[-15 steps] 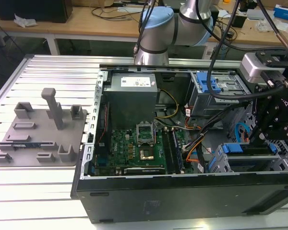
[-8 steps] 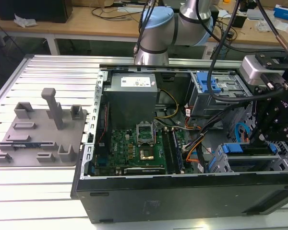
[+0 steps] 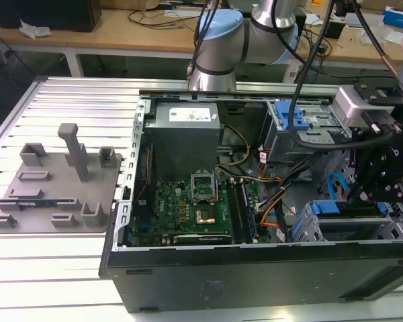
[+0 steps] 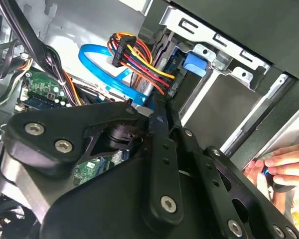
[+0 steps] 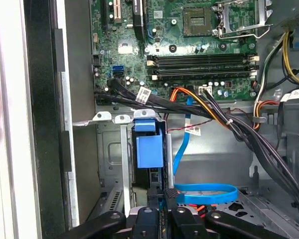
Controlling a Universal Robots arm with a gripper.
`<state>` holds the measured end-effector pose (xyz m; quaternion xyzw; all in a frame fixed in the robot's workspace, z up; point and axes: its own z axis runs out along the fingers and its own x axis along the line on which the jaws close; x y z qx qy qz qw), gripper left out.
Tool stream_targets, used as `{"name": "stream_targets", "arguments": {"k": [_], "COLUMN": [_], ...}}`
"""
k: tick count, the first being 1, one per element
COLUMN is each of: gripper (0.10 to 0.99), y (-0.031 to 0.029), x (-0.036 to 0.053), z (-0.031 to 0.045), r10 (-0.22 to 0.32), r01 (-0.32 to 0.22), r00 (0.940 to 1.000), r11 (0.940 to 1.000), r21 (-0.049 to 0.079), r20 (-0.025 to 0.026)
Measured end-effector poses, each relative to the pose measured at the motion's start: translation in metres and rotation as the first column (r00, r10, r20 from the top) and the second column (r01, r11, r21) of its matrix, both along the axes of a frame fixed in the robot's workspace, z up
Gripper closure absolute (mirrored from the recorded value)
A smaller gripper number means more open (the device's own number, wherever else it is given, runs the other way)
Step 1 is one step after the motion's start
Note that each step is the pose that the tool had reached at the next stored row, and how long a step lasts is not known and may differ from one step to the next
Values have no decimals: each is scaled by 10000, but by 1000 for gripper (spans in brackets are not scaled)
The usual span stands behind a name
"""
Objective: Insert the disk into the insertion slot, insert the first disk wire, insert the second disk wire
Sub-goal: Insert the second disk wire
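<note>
green motherboard (image 5: 189,45), blue carrier (image 5: 148,149) on the disk, light-blue flat cable (image 5: 209,193), black claw (image 5: 165,211)

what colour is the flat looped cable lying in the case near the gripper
Bright blue. The flat cable shows best in the first wrist view, looped just beyond the gripper.

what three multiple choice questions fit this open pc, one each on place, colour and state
1. The grey plastic fixture plate lies: A inside the case B on the slatted metal table, exterior view's left of the black computer case C on the arm
2. The flat looped cable is: A blue B green C white
3. The hand is: A wide open B shut on the cable's black plug C holding a screwdriver
B, plate sits outside the case; A, blue in first wrist view; B, plug clamped in it.
</note>
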<state>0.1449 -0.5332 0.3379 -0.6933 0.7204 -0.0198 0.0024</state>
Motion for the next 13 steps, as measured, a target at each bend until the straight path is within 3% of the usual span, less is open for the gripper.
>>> {"name": "stream_targets", "arguments": {"k": [2, 4, 5, 9, 10, 11, 12, 13], "gripper": [914, 788, 788, 788, 804, 871, 980, 980], "y": [-7, -8, -9, -9, -9, -8, -7, -7], "x": [-23, -28, -28, -29, -29, -29, -29, -29], "z": [-5, 12, 41, 304, 344, 442, 489, 489], "r10": [18, 21, 21, 19, 19, 19, 19, 20], "r01": [-18, -21, -21, -19, -19, -19, -19, -20], "r00": [10000, 10000, 10000, 10000, 10000, 10000, 10000, 10000], "r11": [10000, 10000, 10000, 10000, 10000, 10000, 10000, 10000], "r21": [11, 13, 6, 8, 8, 8, 8, 8], "r20": [-5, -3, -3, -3, -3, -3, -2, -2]}}
